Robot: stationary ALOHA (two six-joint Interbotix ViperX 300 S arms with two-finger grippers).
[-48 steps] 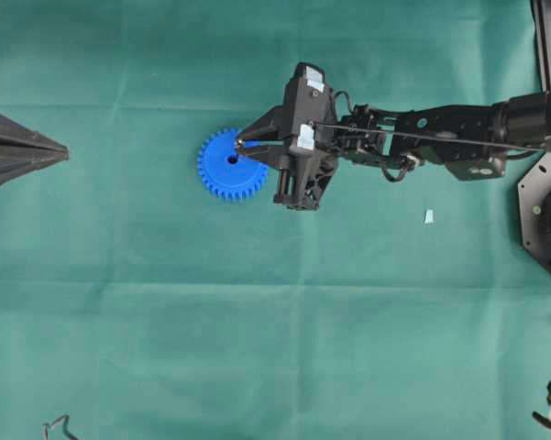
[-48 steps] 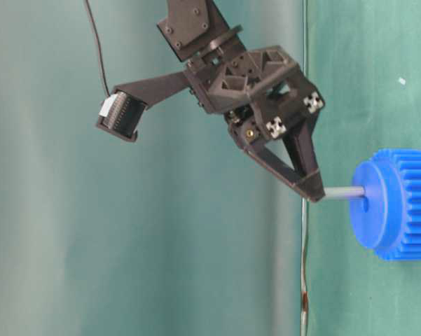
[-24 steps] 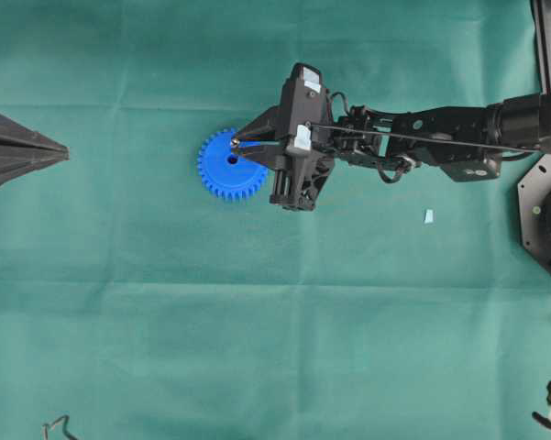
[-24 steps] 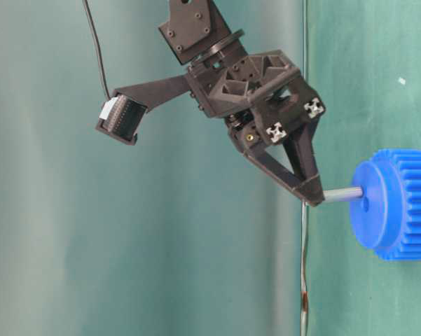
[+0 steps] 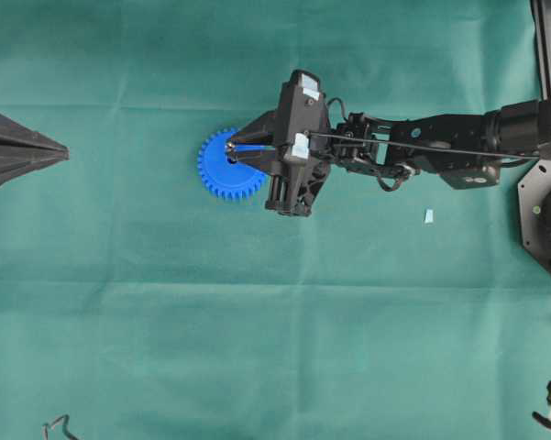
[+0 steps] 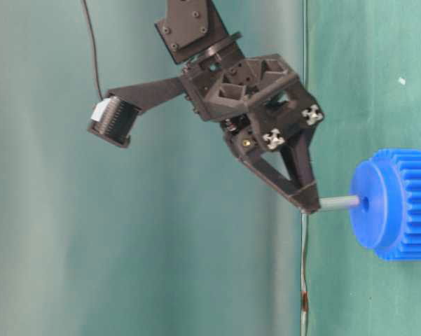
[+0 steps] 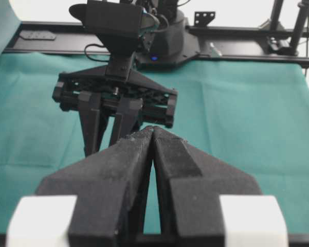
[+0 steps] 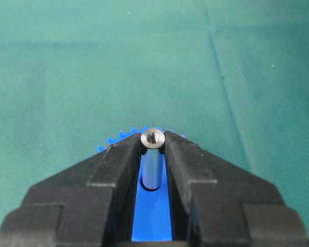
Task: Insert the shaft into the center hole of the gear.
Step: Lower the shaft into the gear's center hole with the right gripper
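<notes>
Blue gear point(image 5: 227, 166) lies centre-left on the tabletop; my right jaws point(image 6: 309, 204) grip the shaft point(image 6: 339, 203), its long axis aimed at the center hole point(image 6: 365, 204), tip touching the hub.

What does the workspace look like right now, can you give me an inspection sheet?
Surface: green cloth, creased.
Job's things: blue gear lies flat; shaft meets its hub at the center hole, depth hidden.
Clutter: pale blue scrap right of the gear; white fleck.
Grippers: right tool shut on the shaft; left tool shut, holding nothing, away from the gear.
Cables: thin cable along the right arm; a wire end at the lower-left edge.
Surroundings: black frame beyond the cloth.
</notes>
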